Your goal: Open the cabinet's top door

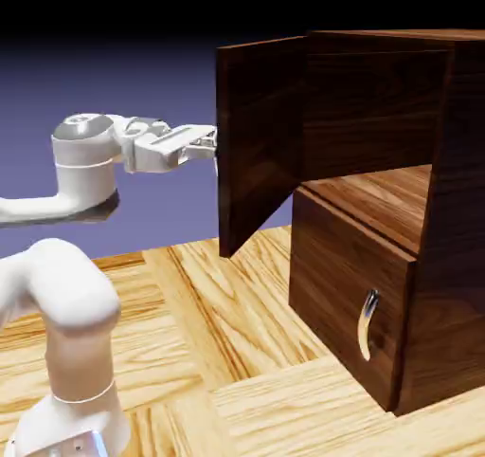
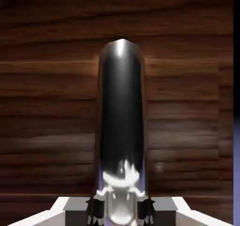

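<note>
The dark walnut cabinet (image 1: 445, 209) stands at the exterior view's right. Its top door (image 1: 260, 133) is swung wide open to the left, baring the upper compartment (image 1: 379, 199). My gripper (image 1: 210, 142) reaches level from the left and meets the door's outer face, where the door hides the handle in this view. In the hand view the curved chrome handle (image 2: 121, 117) rises large up the middle against the door's wood (image 2: 47, 103). My gripper (image 2: 120, 211) is shut on the handle's near end, with the grey fingertips (image 2: 93, 210) pressed against it on either side.
The lower panel (image 1: 341, 284) is closed, its short chrome handle (image 1: 367, 324) near the right edge. My white arm (image 1: 85, 161) spans the left side over the light wooden table (image 1: 237, 351). The open door stands out over the table.
</note>
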